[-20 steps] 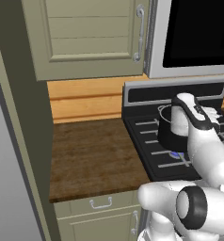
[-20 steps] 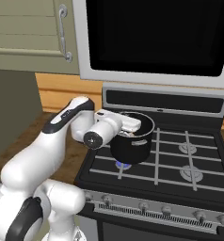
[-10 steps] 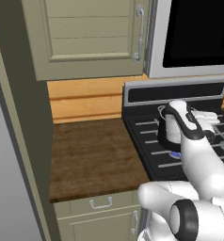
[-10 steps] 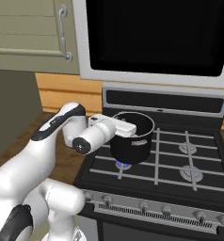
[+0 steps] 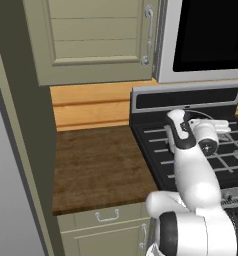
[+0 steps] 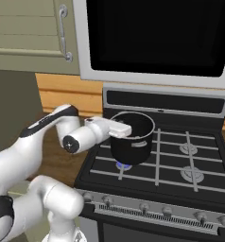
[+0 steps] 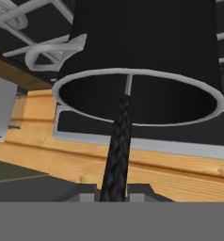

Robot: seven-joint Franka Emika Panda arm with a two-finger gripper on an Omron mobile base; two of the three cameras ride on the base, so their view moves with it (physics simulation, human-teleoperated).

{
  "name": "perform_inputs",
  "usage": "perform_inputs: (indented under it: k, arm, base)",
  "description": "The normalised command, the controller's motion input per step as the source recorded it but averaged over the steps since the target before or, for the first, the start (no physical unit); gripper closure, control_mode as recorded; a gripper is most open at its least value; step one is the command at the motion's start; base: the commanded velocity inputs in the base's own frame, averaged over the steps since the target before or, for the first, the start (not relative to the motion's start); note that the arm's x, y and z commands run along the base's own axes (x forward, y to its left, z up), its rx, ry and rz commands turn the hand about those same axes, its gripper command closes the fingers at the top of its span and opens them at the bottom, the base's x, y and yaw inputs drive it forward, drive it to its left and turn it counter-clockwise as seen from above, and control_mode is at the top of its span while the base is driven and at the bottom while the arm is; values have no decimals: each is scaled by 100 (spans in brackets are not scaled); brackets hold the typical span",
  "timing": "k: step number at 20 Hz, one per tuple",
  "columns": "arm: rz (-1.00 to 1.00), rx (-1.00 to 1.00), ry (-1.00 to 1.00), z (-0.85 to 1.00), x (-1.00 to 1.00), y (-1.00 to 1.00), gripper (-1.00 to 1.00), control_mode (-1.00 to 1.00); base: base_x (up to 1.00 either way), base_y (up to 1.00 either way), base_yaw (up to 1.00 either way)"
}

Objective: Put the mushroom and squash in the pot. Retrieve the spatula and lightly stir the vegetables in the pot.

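Note:
The black pot (image 6: 133, 142) stands on the stove's front-left burner. My gripper (image 6: 127, 128) lies almost level at the pot's left rim, pointing across the opening. In the hand view, which is rolled over, the gripper (image 7: 116, 194) is shut on the spatula (image 7: 117, 150). Its black ridged handle runs from between the fingers over the metallic rim and into the pot (image 7: 142, 42), where a thin grey shaft continues into the dark. The spatula's head, the mushroom and the squash are hidden inside the pot. In the left base view my own forearm covers the pot, and the hand (image 5: 216, 127) points right.
A blue flame (image 6: 125, 165) burns under the pot. More burners (image 6: 187, 149) lie to its right under the grey grates. A wooden counter (image 5: 96, 165) adjoins the stove on the left. A microwave (image 6: 157, 38) and a cabinet (image 5: 96, 40) hang above.
My elbow and forearm have dropped lower and swung left, so the hand now lies flatter. The hand stays at the pot's rim with the spatula held. The pot has not moved.

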Motion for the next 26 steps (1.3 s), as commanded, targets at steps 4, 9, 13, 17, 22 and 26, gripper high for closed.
perform_inputs:
  k: [4, 9, 13, 17, 22, 26]
  arm:
    - [-1, 1, 15, 63, -33, 0, 100, -100]
    - [0, 2, 12, 79, -11, 0, 100, -100]
    - [0, 4, 13, 87, -19, 0, 100, -100]
    - [0, 2, 13, 59, -25, 0, 100, -100]
    - [0, 3, 9, 28, -10, 2, 100, -100]
    - [7, 10, 0, 5, 35, 22, 100, -100]
  base:
    - [0, 0, 0]
    - [0, 0, 0]
    - [0, 0, 0]
    - [0, 0, 0]
    - [0, 0, 0]
    - [0, 0, 0]
